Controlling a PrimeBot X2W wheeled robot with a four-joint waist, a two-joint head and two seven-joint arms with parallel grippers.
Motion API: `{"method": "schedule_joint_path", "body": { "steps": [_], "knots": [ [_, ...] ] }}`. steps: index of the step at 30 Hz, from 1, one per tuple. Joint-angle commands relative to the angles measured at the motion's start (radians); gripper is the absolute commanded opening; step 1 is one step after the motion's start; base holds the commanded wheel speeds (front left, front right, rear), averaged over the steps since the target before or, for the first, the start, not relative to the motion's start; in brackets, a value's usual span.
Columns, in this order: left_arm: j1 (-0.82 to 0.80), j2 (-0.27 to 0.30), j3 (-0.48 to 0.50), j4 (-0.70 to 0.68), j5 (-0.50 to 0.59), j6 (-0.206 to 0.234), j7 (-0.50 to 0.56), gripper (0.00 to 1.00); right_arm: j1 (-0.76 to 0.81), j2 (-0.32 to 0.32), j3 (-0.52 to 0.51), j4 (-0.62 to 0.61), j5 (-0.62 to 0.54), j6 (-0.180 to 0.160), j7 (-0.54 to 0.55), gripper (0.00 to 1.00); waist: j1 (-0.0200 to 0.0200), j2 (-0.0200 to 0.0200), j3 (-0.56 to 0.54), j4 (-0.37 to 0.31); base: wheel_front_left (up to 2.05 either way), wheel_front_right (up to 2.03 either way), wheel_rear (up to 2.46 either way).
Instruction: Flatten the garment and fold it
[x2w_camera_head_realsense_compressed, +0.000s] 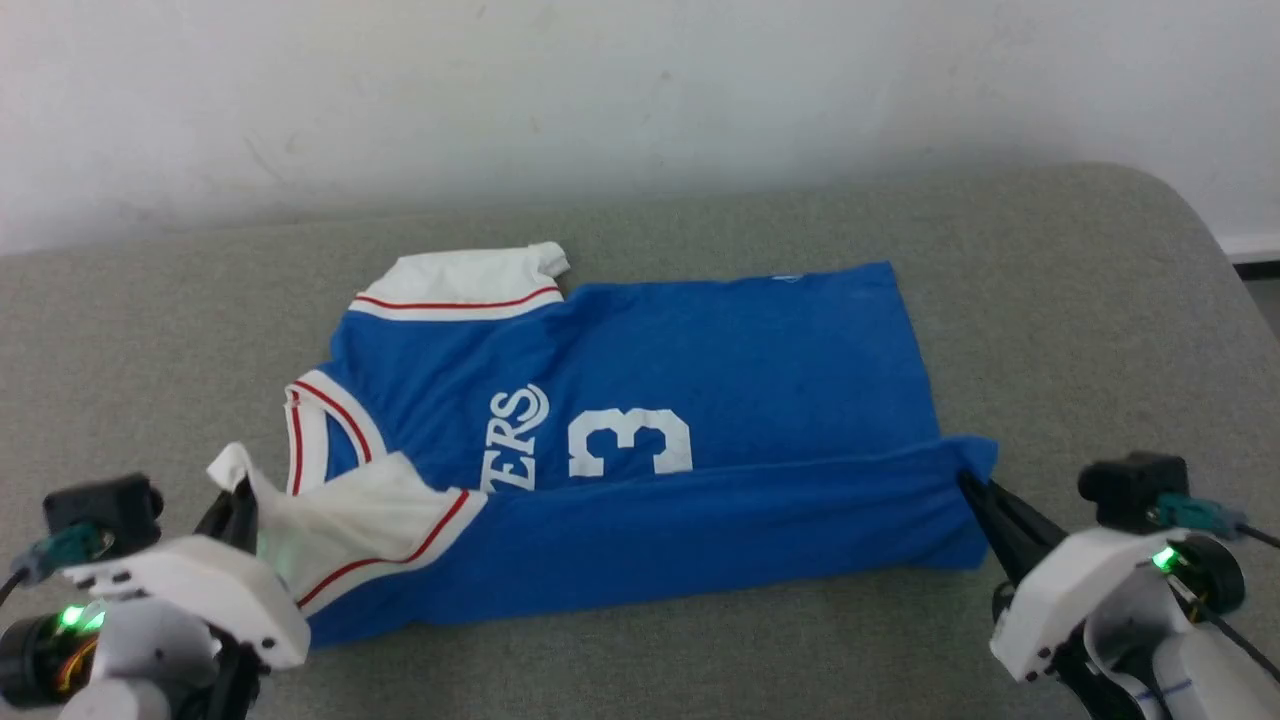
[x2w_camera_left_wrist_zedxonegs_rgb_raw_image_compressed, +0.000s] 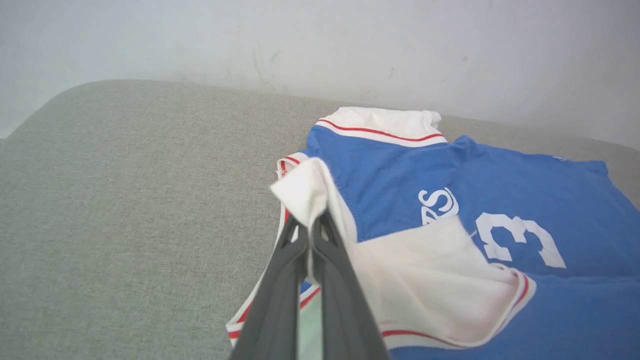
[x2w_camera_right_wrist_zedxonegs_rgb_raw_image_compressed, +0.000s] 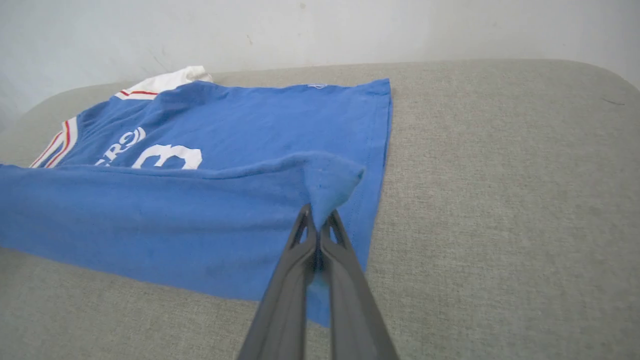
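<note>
The left gripper (x2w_camera_left_wrist_zedxonegs_rgb_raw_image_compressed: 311, 225) is clamped on a corner of the white near sleeve (x2w_camera_left_wrist_zedxonegs_rgb_raw_image_compressed: 425, 270), on the collar side of the number 3 (x2w_camera_head_realsense_compressed: 630, 440). The right gripper (x2w_camera_right_wrist_zedxonegs_rgb_raw_image_compressed: 317, 217) is clamped on the blue hem corner (x2w_camera_right_wrist_zedxonegs_rgb_raw_image_compressed: 332, 177), on the opposite side of the 3. Between them the near long edge of the garment (x2w_camera_head_realsense_compressed: 720, 340) is drawn up and laid over toward the 3; its folded edge touches the foot of the numeral and hides part of the lettering (x2w_camera_head_realsense_compressed: 515, 440). The garment lies front up on the grey cushion (x2w_camera_head_realsense_compressed: 1100, 320), collar (x2w_camera_head_realsense_compressed: 320, 420) well to the left of the 3. Flattening looks largely done, since the blue cloth beyond the 3 is smooth. The first lengthwise fold seems under way but not yet released. The far side, with the far sleeve (x2w_camera_head_realsense_compressed: 470, 285) beyond the 3 and slightly crumpled at its tip, likely remains to be folded in, then a crosswise fold. The jersey is bright blue, with white sleeves and red-striped trim.
</note>
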Motion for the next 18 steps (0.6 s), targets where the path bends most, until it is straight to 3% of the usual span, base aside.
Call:
{"method": "schedule_joint_path", "body": {
  "steps": [1,9,10,12,13,14,15,18],
  "knots": [
    [-0.058,-0.014,-0.012,0.059,-0.012,-0.023,-0.016,0.00,-0.044,0.011,0.011,0.037,-0.003,-0.002,-0.006,0.00,-0.0002,-0.0002,0.038,-0.014,0.00,0.00,0.00],
    [-0.241,-0.082,-0.033,0.355,-0.043,-0.094,-0.116,0.00,-0.177,0.034,0.071,0.241,-0.002,-0.002,-0.077,0.00,-0.0002,-0.0002,0.089,-0.017,0.00,0.00,0.00],
    [-0.255,-0.090,-0.036,0.391,-0.048,-0.102,-0.124,0.00,-0.190,0.039,0.080,0.271,-0.001,-0.002,-0.085,0.15,-0.0002,-0.0002,0.092,-0.018,0.00,0.00,0.00],
    [-0.277,-0.106,-0.041,0.451,-0.062,-0.121,-0.134,0.02,-0.215,0.047,0.100,0.321,0.004,-0.002,-0.109,0.68,-0.0002,-0.0002,0.094,-0.018,0.00,0.00,0.00],
    [-0.286,-0.113,-0.042,0.478,-0.072,-0.131,-0.135,0.33,-0.224,0.047,0.115,0.343,0.005,-0.002,-0.118,1.00,-0.0002,-0.0002,0.092,-0.017,0.00,0.00,0.00],
    [-0.293,-0.117,-0.044,0.500,-0.077,-0.139,-0.138,0.73,-0.232,0.047,0.126,0.361,0.008,-0.002,-0.132,1.00,-0.0002,-0.0002,0.090,-0.017,0.00,0.00,0.00],
    [-0.296,-0.120,-0.045,0.518,-0.083,-0.147,-0.137,1.00,-0.238,0.050,0.135,0.373,0.017,-0.002,-0.150,1.00,-0.0002,-0.0002,0.083,-0.017,0.00,0.00,0.00],
    [-0.293,-0.116,-0.037,0.546,-0.101,-0.167,-0.144,1.00,-0.240,0.041,0.163,0.386,0.026,-0.002,-0.219,1.00,-0.0002,-0.0002,0.055,-0.015,0.00,0.00,0.00]
  ]
}}
